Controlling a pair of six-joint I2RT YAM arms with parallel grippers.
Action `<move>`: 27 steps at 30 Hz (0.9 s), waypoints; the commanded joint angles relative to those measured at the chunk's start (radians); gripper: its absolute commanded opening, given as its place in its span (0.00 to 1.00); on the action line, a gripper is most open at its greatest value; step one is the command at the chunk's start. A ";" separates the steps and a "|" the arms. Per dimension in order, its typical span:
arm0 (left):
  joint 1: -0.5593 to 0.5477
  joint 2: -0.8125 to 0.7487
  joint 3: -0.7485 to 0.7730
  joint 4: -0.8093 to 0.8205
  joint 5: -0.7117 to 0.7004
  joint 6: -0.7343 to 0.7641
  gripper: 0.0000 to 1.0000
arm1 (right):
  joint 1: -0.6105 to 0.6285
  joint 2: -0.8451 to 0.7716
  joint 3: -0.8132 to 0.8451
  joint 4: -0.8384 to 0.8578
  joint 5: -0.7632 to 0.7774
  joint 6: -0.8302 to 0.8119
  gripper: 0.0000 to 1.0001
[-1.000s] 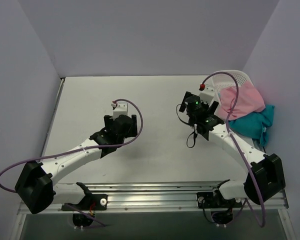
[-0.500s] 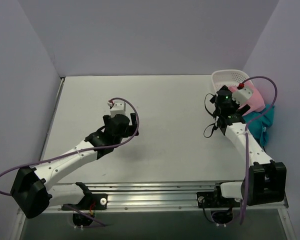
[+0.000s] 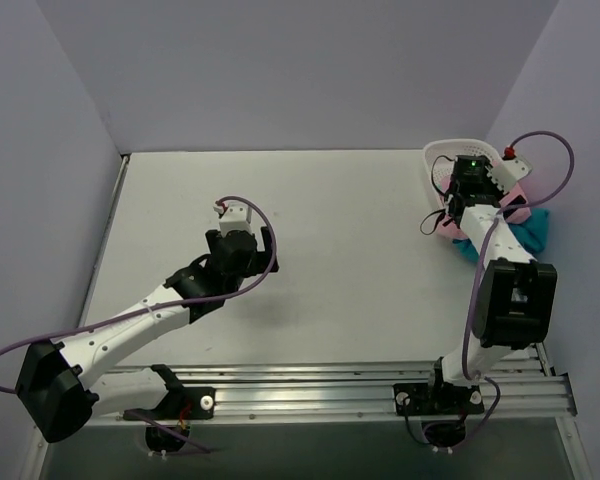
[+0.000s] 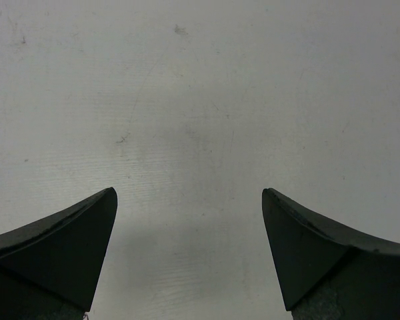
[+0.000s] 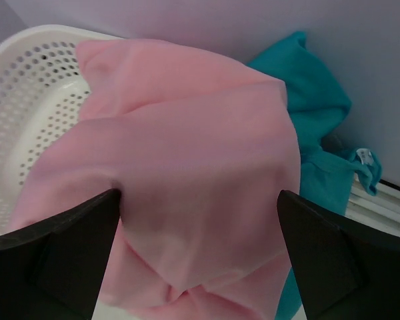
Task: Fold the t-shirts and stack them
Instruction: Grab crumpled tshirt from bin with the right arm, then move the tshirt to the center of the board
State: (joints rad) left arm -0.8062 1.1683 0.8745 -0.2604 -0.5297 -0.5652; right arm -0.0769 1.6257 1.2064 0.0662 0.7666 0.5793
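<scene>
Here, soft pink t-shirt (image 5: pixel 187 167), perforated white basket (image 5: pixel 27 100)

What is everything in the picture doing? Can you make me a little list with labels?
basket: white, at the far right corner of the table
pink t-shirt: crumpled, draped over the basket
teal t-shirt: bunched up beside the pink t-shirt
left gripper: open, over bare table, holding nothing
right gripper: open, right above the pink t-shirt, not gripping it
folded so far: nothing
</scene>
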 commanded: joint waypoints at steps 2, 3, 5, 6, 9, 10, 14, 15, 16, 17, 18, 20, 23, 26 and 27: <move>-0.007 -0.009 0.011 0.010 -0.012 0.010 0.99 | -0.056 0.063 0.041 -0.045 0.010 0.043 1.00; -0.007 -0.009 0.009 0.010 -0.013 0.010 0.99 | -0.066 0.074 0.041 -0.045 -0.006 0.050 0.99; -0.007 -0.010 0.009 0.010 -0.016 0.011 0.99 | -0.089 0.097 0.035 -0.026 -0.067 0.044 0.73; -0.008 -0.012 0.009 0.010 -0.018 0.011 0.99 | -0.095 0.100 0.035 -0.017 -0.085 0.042 0.54; -0.008 -0.010 0.009 0.010 -0.023 0.013 0.99 | -0.109 0.092 0.030 -0.008 -0.131 0.045 0.00; -0.008 -0.010 0.009 0.009 -0.023 0.013 0.99 | -0.107 0.085 0.027 -0.003 -0.135 0.045 0.00; -0.008 -0.010 0.006 0.013 -0.013 0.013 0.99 | -0.074 -0.011 0.009 0.021 -0.153 0.033 0.00; -0.008 -0.009 0.006 0.013 -0.012 0.013 0.99 | -0.032 -0.036 0.012 0.030 -0.141 0.022 0.00; -0.008 -0.007 0.006 0.015 -0.010 0.011 0.99 | -0.005 -0.082 0.016 0.032 -0.129 0.011 0.00; -0.008 -0.006 0.007 0.016 -0.006 0.011 0.99 | 0.027 -0.104 0.024 0.030 -0.113 -0.010 0.00; -0.007 -0.006 0.006 0.018 -0.004 0.011 0.99 | 0.060 -0.122 0.060 0.008 -0.080 -0.021 0.00; -0.007 -0.007 0.009 0.018 -0.001 0.010 0.99 | 0.149 -0.158 0.119 -0.035 -0.070 -0.024 0.00; -0.007 -0.021 0.004 0.012 -0.012 0.010 0.99 | 0.266 -0.187 0.231 -0.062 -0.150 -0.027 0.00; -0.007 -0.041 0.000 0.009 -0.030 0.008 0.99 | 0.467 -0.185 0.350 -0.118 -0.123 -0.059 0.00; -0.007 -0.045 -0.002 0.009 -0.039 0.008 0.99 | 0.524 -0.185 0.376 -0.124 -0.086 -0.079 0.00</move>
State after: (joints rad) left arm -0.8101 1.1622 0.8738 -0.2604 -0.5400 -0.5644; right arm 0.3016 1.4757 1.5024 -0.0139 0.6304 0.5480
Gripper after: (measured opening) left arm 0.993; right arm 0.008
